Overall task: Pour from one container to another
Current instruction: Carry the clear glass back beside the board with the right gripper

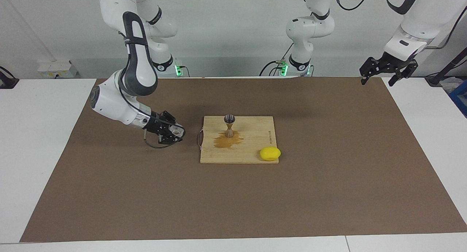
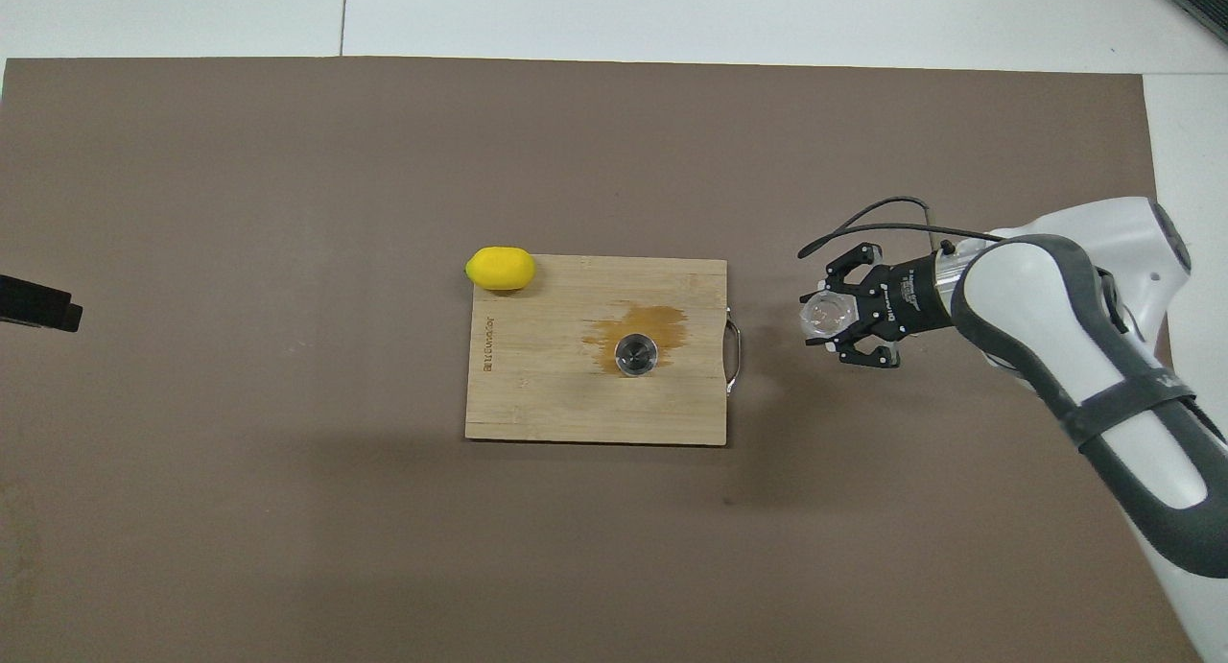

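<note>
— Two claws: what do they hold?
— Right claw [image 1: 170, 132] pinches the clear cup [image 1: 176, 131] above the desk [image 1: 328, 193], beside the cutting board [image 1: 251, 150]. Left claw [image 1: 388, 71] waits spread over the desk's corner.
— Jigger [image 1: 229, 125]?
— Upright on the board, mid-desk.

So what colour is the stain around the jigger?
Amber-brown stain on the board around the jigger; clearest overhead.

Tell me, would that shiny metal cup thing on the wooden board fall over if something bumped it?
Probably, yes. The jigger stands upright on a narrow waist and a small foot, so it looks tippy. It is smooth steel, likely slippery to grab, and the brown wet patch around it on the cutting board might let it slide.
</note>
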`<state>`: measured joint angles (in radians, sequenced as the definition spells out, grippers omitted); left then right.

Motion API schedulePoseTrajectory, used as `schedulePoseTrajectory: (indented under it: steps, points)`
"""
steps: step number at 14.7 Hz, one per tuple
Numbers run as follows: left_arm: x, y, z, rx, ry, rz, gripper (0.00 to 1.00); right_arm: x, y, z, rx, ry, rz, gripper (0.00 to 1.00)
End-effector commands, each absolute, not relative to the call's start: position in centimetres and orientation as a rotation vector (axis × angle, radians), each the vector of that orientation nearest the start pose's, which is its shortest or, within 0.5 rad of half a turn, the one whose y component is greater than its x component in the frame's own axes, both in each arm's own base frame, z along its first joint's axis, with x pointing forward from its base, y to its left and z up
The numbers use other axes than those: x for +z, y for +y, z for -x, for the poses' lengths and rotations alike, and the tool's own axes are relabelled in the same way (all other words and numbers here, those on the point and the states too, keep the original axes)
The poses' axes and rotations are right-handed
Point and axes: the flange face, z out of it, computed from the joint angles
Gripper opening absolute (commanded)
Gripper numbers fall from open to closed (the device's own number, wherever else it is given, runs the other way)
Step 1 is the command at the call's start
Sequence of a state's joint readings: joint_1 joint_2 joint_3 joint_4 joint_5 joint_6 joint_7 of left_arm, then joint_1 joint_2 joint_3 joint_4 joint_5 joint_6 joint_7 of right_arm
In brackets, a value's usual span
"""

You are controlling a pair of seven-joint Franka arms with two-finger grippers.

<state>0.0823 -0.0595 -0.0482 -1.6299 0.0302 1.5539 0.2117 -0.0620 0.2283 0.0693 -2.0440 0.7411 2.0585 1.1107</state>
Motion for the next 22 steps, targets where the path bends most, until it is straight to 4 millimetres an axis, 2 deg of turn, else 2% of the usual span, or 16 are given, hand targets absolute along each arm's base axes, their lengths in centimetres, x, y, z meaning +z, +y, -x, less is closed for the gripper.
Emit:
schedulePoseTrajectory:
  steps: [1,4,6,9,10,11,12,13,15,16,18,22]
  points:
    - [63.9,1.1,-53.5,0.017,0.219,3.076,1.0,30.5,-0.5,-56.1,0.757,1.789,1.806,0.0]
    - [64.8,-0.7,-53.9,-0.012,0.247,3.078,1.0,28.1,-3.9,-55.7,0.807,1.774,1.759,0.0]
    - [65.1,-1.6,-54.1,-0.013,0.253,3.079,1.0,27.0,-4.9,-55.6,0.82,1.742,1.724,0.0]
    - [65.3,-1.8,-54.0,-0.002,0.26,3.082,1.0,26.0,-5.9,-55.0,0.801,1.746,1.721,0.0]
    - [65.2,-1.5,-54.1,0.003,0.252,3.086,1.0,25.7,-6.0,-54.7,0.793,1.748,1.724,0.24]
    - [65.3,-1.8,-54.0,0.003,0.259,3.087,1.0,25.8,-6.2,-54.7,0.788,1.752,1.721,0.67]
    - [65.2,-2.2,-53.8,0.021,0.271,3.09,1.0,25.8,-6.3,-54.8,0.775,1.757,1.724,0.97]
    - [65.2,-2.1,-53.8,0.033,0.268,3.09,1.0,25.7,-6.6,-54.8,0.755,1.77,1.723,1.0]
    - [65.6,-2.3,-54.0,0.017,0.272,3.089,1.0,25.8,-7.7,-54.6,0.737,1.785,1.724,1.0]
    - [66.0,-2.4,-54.2,0.002,0.275,3.09,1.0,25.9,-8.9,-54.5,0.723,1.801,1.714,1.0]
    - [66.3,-2.6,-54.4,-0.01,0.277,3.089,1.0,26.2,-9.6,-54.3,0.704,1.809,1.76,1.0]
    - [66.2,-4.0,-54.3,-0.007,0.277,3.088,1.0,29.6,-9.6,-54.9,0.532,1.761,2.049,1.0]
